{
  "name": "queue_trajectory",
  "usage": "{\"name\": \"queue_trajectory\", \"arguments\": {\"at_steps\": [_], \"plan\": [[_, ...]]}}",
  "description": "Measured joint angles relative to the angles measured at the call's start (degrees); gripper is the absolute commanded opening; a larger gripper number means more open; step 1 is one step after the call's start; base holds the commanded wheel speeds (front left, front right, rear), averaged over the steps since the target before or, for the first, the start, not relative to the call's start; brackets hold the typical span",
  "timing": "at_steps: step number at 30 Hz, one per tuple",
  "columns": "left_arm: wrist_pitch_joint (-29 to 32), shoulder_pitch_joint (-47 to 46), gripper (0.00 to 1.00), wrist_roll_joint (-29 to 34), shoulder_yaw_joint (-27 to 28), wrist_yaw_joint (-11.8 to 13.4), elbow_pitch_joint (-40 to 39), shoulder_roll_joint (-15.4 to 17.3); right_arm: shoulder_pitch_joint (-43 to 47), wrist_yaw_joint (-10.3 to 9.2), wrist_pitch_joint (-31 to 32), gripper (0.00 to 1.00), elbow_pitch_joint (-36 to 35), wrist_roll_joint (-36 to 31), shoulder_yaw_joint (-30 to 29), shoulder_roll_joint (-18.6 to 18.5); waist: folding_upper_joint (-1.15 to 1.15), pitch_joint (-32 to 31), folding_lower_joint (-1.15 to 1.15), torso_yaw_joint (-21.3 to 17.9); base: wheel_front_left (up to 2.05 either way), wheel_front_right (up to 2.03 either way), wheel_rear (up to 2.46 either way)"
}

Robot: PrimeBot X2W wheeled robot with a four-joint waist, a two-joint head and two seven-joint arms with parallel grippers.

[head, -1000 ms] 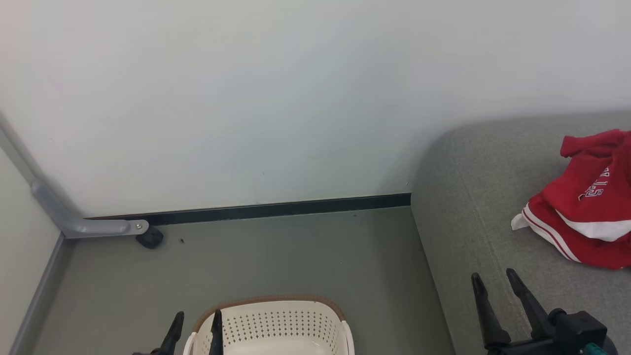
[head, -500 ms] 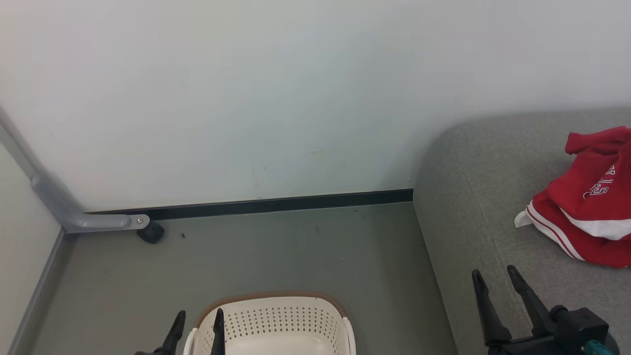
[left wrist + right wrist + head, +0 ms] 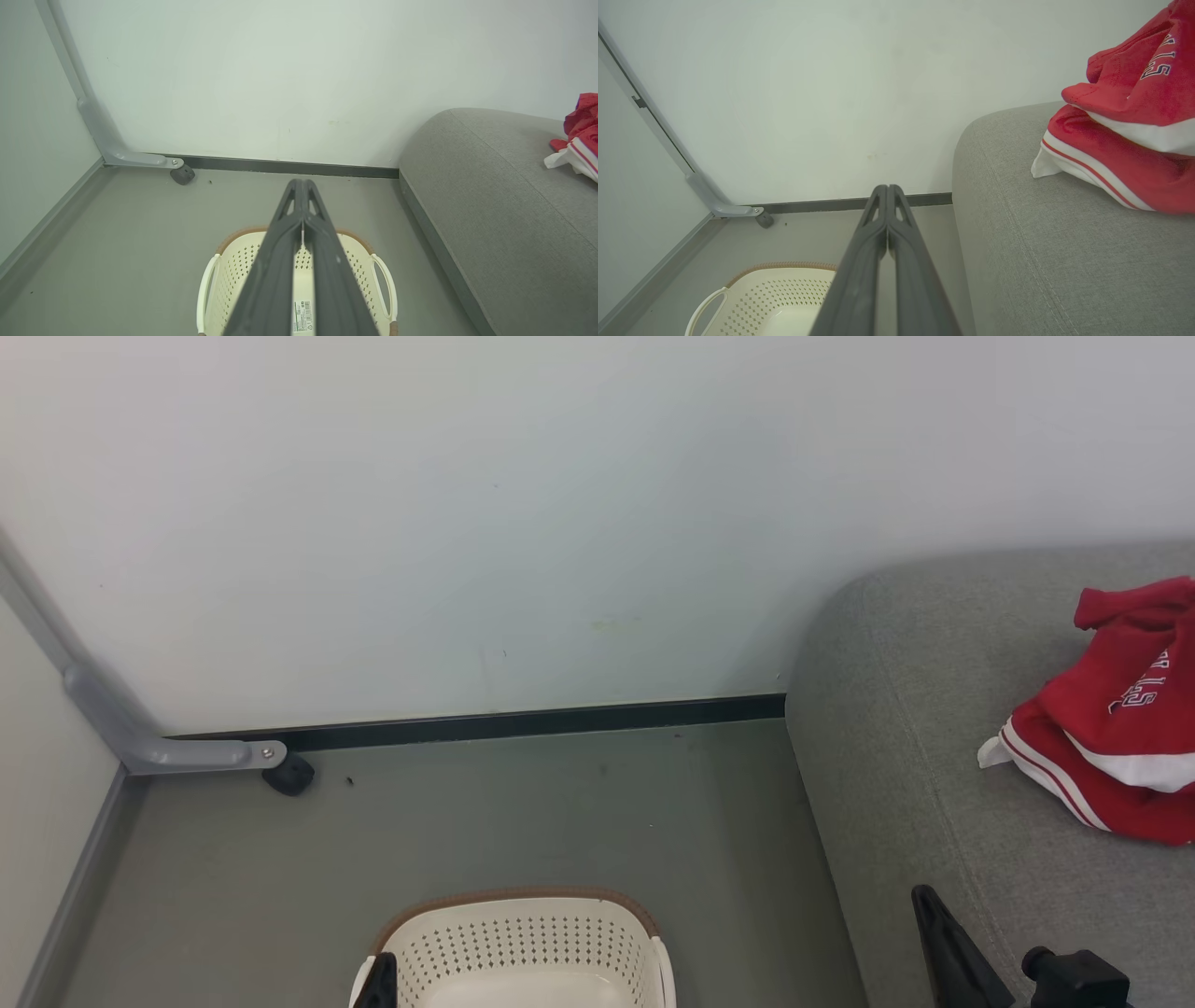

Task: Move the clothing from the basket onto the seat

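Lying heaped on the seat [image 3: 896, 756], toward its right end in the head view: the clothing [image 3: 1116, 728], red with white stripes, resting on the grey cushion. Basket [image 3: 523, 947] stands on the floor [image 3: 467, 821] just left of the seat, well apart from the clothing; paper label [image 3: 302, 317] visible on its bottom. Left jaws clenched tip to tip above the basket, grasping nothing. Right jaws likewise clenched, empty, over the seat's near part.

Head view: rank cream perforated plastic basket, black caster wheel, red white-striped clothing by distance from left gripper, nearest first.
1. Cream perforated plastic basket, right beside the left gripper, bottom centre.
2. Black caster wheel, by the wall, upper left.
3. Red white-striped clothing, on the grey fabric seat, far right.
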Motion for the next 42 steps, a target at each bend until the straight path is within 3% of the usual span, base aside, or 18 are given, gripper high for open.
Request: {"name": "queue_trajectory", "arguments": {"at_steps": [5,42], "plan": [[0.5,0.6,0.0,-1.2,0.7,-0.6,0.7,-0.3,0.9,0.09,0.5,0.0,0.8,1.6,-0.8,0.6,0.0,0.0,0.0,-0.1,0.0,0.0,0.0],[8.0,-0.8,0.0,-28.2,9.6,-5.8,1.9,-2.1,0.6,2.23,8.6,0.0,1.6,30.0,-9.8,3.8,0.0,-0.5,0.0,-0.8,0.0,0.0,0.0]]}}
